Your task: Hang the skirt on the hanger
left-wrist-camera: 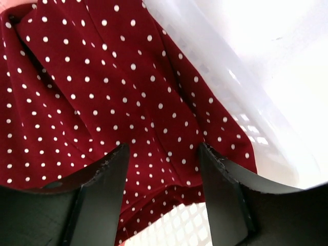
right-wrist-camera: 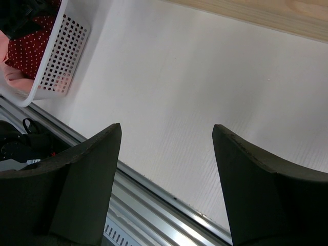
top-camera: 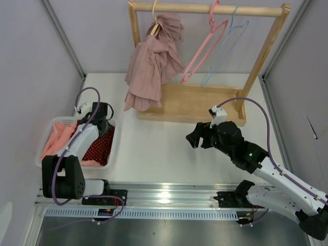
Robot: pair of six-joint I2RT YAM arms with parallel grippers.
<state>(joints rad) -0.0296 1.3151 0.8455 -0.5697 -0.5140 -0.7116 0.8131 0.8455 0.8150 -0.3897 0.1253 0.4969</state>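
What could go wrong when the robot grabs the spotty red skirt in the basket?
The left gripper stands open, straddling only a small fold of the red skirt, so the fabric may slip out when it is lifted. The skirt lies against the white basket wall and beside a peach cloth, so lifting might drag either along.

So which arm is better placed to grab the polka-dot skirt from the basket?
Left. The left gripper is down in the white basket, open astride the dark red polka-dot skirt. The right gripper hangs open over the table by the wooden rack, well away from the basket.
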